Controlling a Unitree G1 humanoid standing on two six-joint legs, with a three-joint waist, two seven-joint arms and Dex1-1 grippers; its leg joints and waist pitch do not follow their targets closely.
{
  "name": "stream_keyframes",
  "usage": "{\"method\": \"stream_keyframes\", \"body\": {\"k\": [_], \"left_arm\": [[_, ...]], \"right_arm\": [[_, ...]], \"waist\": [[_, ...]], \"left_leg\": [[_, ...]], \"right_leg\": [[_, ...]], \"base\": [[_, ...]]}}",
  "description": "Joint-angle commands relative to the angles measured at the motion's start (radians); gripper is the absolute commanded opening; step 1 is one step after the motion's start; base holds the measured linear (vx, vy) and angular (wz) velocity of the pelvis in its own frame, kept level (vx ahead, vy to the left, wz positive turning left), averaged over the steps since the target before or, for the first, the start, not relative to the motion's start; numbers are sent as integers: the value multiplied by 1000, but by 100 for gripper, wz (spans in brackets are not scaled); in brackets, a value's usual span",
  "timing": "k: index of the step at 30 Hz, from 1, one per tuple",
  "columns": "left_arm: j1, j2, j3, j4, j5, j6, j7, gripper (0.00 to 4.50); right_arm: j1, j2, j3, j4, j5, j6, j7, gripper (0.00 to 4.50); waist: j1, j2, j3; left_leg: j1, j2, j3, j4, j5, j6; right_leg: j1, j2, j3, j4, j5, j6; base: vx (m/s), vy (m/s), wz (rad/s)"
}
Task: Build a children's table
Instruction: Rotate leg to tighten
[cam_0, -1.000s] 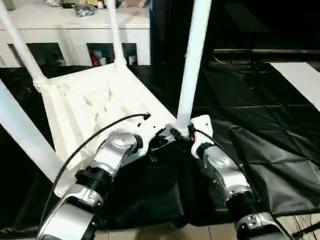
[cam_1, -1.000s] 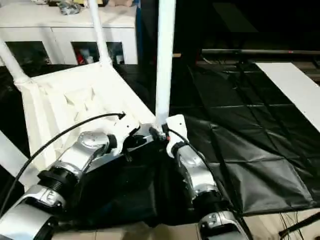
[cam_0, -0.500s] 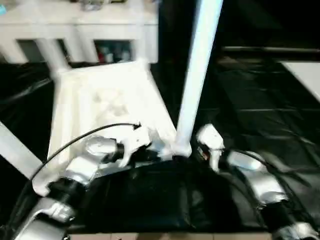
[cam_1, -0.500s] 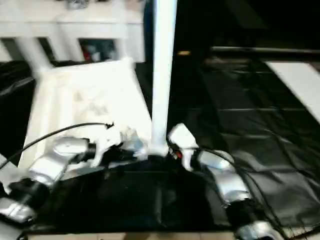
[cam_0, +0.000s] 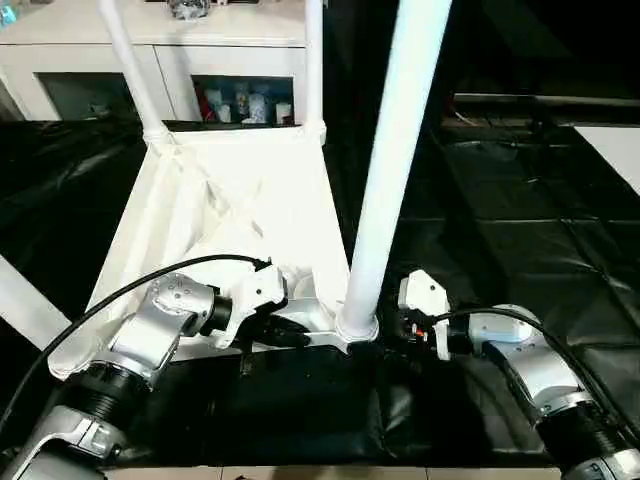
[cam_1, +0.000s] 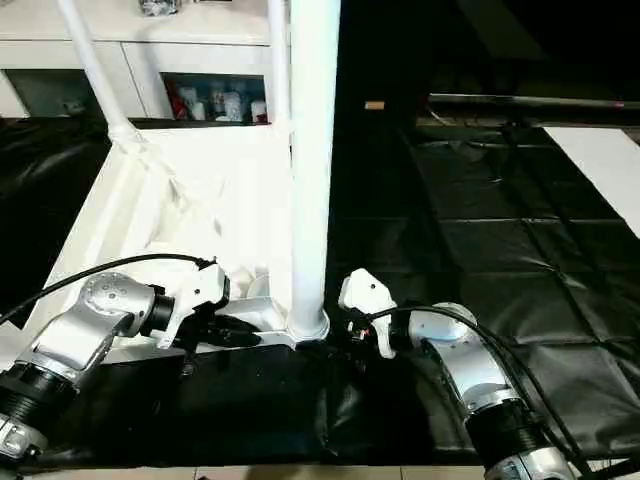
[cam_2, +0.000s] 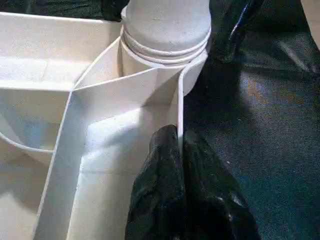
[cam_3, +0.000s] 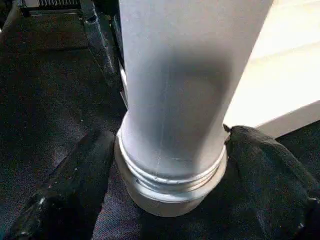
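The children's table top (cam_0: 230, 200) lies upside down on the black sheet, ribbed side up, with its white legs standing up. My left gripper (cam_2: 180, 150) is shut on the thin rim wall beside the near corner socket, also seen in the left eye view (cam_0: 290, 335). The near leg (cam_0: 395, 170) rises from that socket. My right gripper (cam_3: 170, 135) closes round its base from the right, one black finger (cam_3: 65, 190) on each side against the collar. Two far legs (cam_0: 130, 65) (cam_0: 314, 60) stand at the back corners.
A white cabinet (cam_0: 230, 40) with glass doors stands behind the table. Crumpled black sheet (cam_0: 520, 220) covers the big table to the right, with a white panel (cam_0: 615, 145) at the far right edge. A black cable (cam_0: 130, 290) loops over my left forearm.
The table has turned, and my grippers moved with it. My right wrist now meets the leg's base from the right side instead of from the front. Both grips look unchanged.
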Motion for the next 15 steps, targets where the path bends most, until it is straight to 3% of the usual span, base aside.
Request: {"method": "stream_keyframes", "body": {"k": [1,5,15], "left_arm": [[14,-2,-34,-20,-11,14,-37,0],[14,-2,-34,-18,-9,15,-37,0],[12,-1,-37,-13,-2,20,-33,0]], "right_arm": [[-16,5,-10,-8,22,9,8,385],[-13,12,-15,-9,36,19,19,348],[-2,17,-8,-18,52,34,38,274]], "waist": [[-2,-7,-56],[-1,-2,-57],[0,-6,-58]], "left_leg": [[8,33,-3,-69,-164,60],[8,34,-3,-67,-153,72],[8,33,-2,-65,-143,73]], "right_leg": [[52,-44,41,-57,-112,-245],[52,-44,40,-54,-88,-257],[54,-44,39,-52,-82,-261]], "base": [[0,0,0],[0,0,0],[0,0,0]]}}
